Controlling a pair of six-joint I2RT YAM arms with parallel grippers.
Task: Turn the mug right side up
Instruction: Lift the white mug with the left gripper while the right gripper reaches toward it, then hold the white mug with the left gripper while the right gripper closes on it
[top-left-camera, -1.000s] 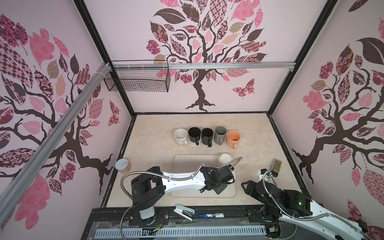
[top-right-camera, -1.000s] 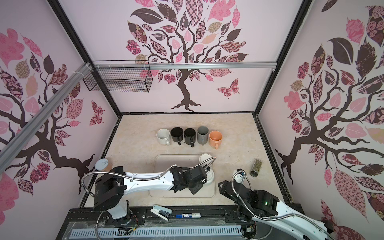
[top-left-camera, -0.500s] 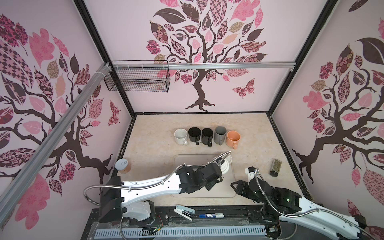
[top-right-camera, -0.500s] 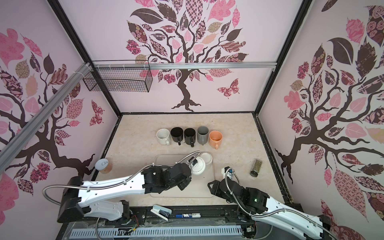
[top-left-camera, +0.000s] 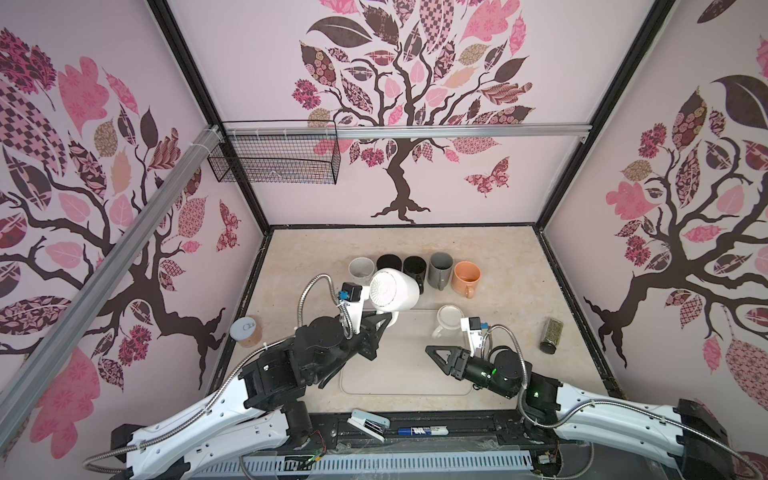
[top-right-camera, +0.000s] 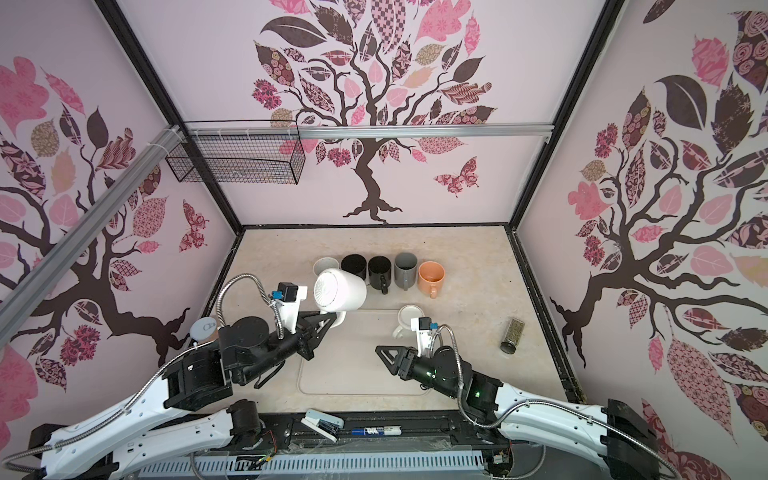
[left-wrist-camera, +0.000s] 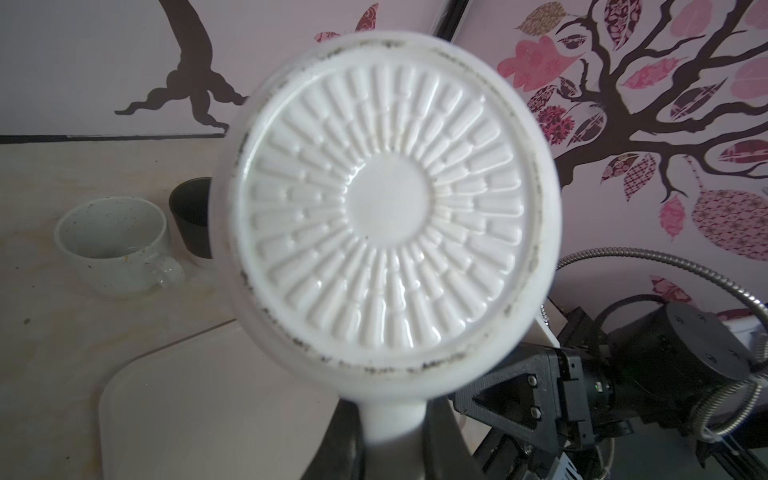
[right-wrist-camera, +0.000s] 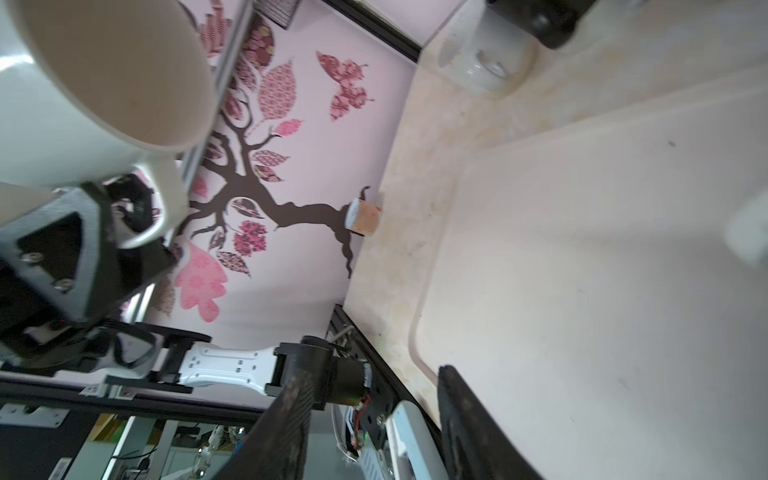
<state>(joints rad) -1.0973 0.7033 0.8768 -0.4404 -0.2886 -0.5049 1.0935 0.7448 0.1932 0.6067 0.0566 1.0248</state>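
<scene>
Clamped tight, the jaws of the left gripper (top-left-camera: 384, 321) pinch the handle of the white mug (top-left-camera: 392, 289) and hold it in the air. It hangs tipped on its side above the tray's (top-left-camera: 399, 374) far left corner, just in front of a row of upright mugs (top-left-camera: 440, 266) near the back wall. Its ribbed base (left-wrist-camera: 384, 208) faces the left arm's wrist and its open mouth (right-wrist-camera: 112, 70) faces the right arm. The right gripper (top-left-camera: 434, 353) hovers low over the tray, well apart from the mug, its jaws about halfway open with nothing between them. Another white mug (top-left-camera: 449, 318) sits at the tray's far right corner.
</scene>
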